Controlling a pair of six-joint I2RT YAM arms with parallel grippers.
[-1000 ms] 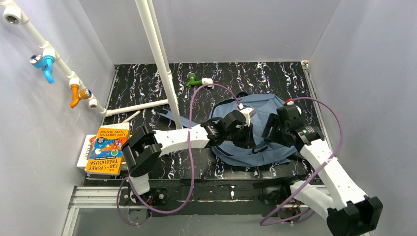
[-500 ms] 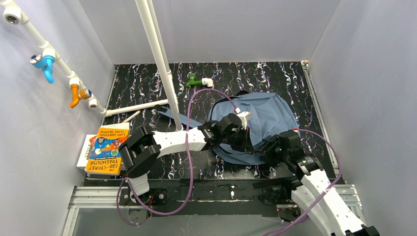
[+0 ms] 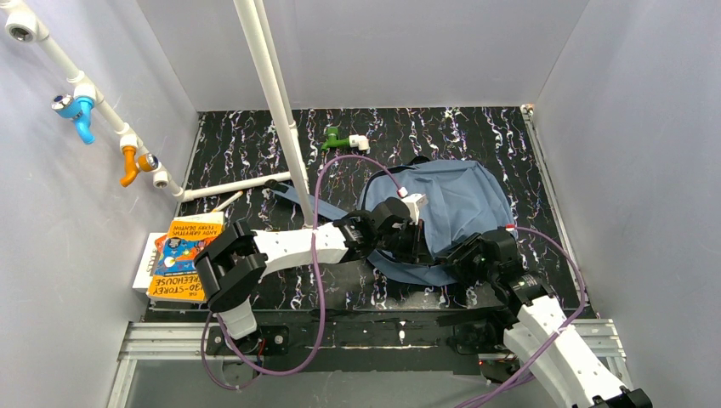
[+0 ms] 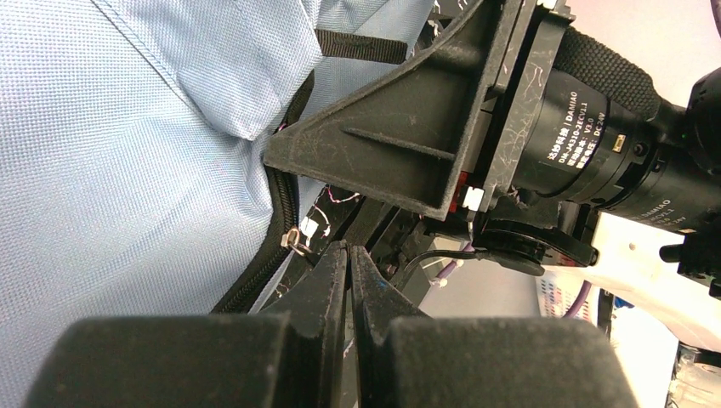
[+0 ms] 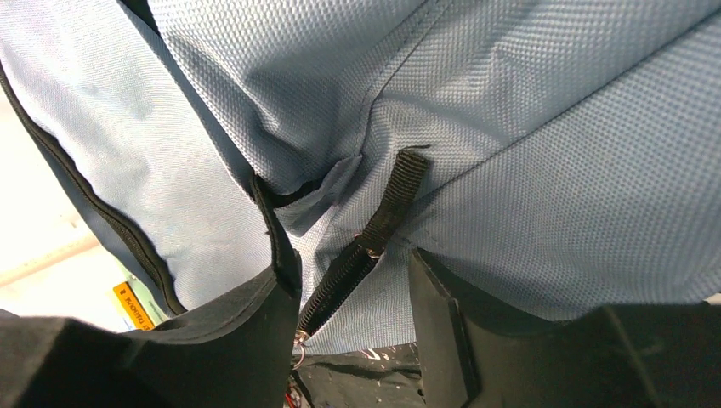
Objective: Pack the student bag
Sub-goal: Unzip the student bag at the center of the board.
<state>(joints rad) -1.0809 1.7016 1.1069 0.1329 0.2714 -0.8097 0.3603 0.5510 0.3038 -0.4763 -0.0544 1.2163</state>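
The student bag (image 3: pixel 463 200) lies on the desk (image 3: pixel 246 144). The left gripper (image 4: pixel 347 248) is clenched on a zipper pull (image 4: pixel 298 240); the right gripper (image 5: pixel 353 263), released, straddles a black webbing tab (image 5: pixel 395 200).

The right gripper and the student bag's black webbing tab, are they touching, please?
Apart. The right wrist view shows student bag fabric between the webbing tab and both right gripper fingers.

Robotics laboratory test cell. Plain grey panel walls (image 3: pixel 366 51) enclose a black marbled worktop (image 3: pixel 246 153). White pipework (image 3: pixel 272 93) with coloured taps (image 3: pixel 78 110), an aluminium frame rail (image 3: pixel 170 336) and two cabled robot arms (image 3: pixel 289 245) identify it.
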